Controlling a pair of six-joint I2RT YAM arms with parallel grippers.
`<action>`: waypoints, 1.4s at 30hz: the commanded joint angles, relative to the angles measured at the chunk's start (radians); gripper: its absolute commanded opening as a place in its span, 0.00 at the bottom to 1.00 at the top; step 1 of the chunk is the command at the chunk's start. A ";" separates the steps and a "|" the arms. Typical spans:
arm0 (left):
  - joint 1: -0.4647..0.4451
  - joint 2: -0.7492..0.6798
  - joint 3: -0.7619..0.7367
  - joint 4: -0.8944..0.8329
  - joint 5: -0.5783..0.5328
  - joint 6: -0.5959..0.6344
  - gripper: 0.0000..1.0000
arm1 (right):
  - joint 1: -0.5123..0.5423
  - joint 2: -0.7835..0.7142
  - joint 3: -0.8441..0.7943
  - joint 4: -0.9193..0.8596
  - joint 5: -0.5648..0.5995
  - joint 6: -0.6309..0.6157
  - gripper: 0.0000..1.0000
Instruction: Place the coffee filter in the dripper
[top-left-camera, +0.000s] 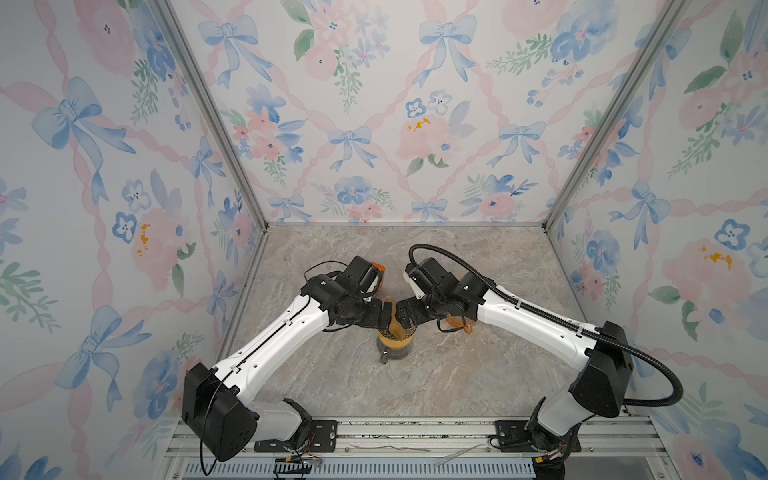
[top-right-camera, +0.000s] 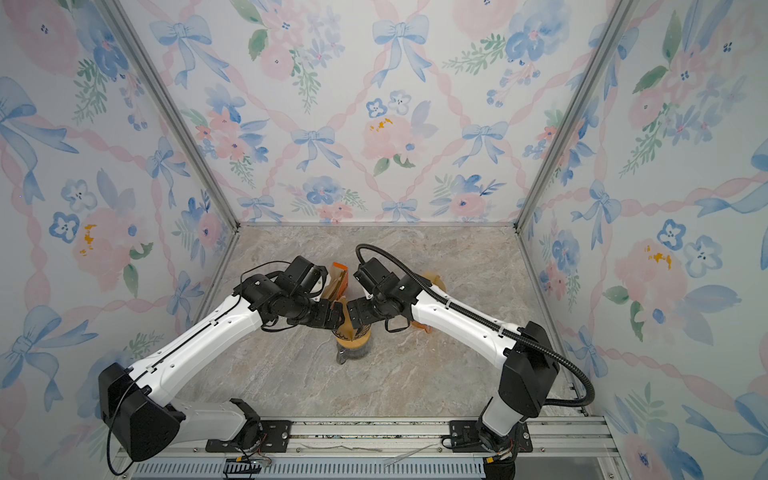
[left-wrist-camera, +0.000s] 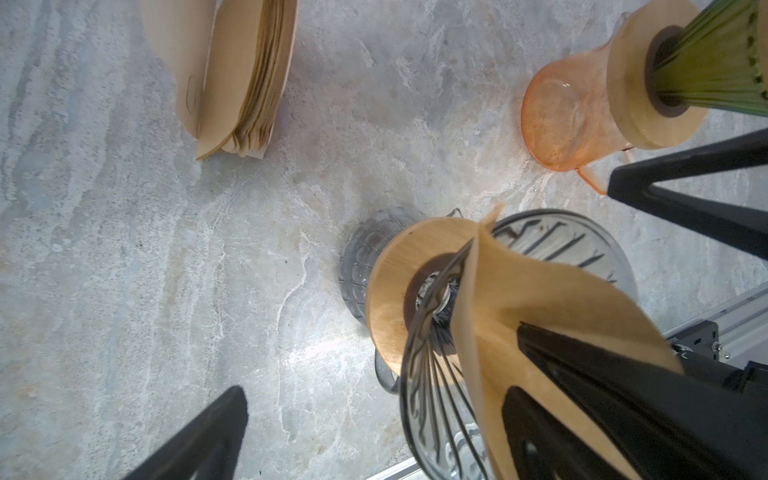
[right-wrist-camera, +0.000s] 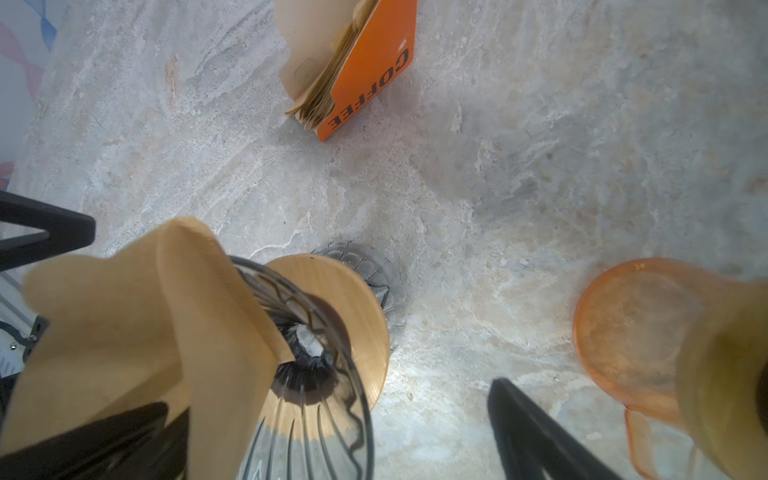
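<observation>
I see both grippers over the dripper (right-wrist-camera: 316, 415), which sits on a carafe (left-wrist-camera: 361, 257) near the middle of the table (top-left-camera: 457, 374). The left gripper (left-wrist-camera: 374, 395) stands spread wide with nothing pinched, and the right gripper (right-wrist-camera: 328, 397) likewise. The filter (left-wrist-camera: 552, 299) has its point down inside the dripper. Its upper part is folded, rises above the rim and lies against one finger of each gripper. The filter pack (right-wrist-camera: 365, 70) stands nearer the back edge.
</observation>
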 joint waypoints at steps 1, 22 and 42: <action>-0.002 0.011 -0.020 0.016 -0.019 -0.019 0.98 | 0.007 0.010 0.004 -0.040 0.034 0.015 0.96; 0.028 0.012 -0.091 0.073 -0.010 -0.014 0.98 | -0.030 0.005 -0.053 -0.046 0.092 0.056 0.96; 0.051 0.019 -0.118 0.084 -0.010 -0.012 0.98 | -0.033 0.010 -0.079 -0.028 0.060 0.048 0.96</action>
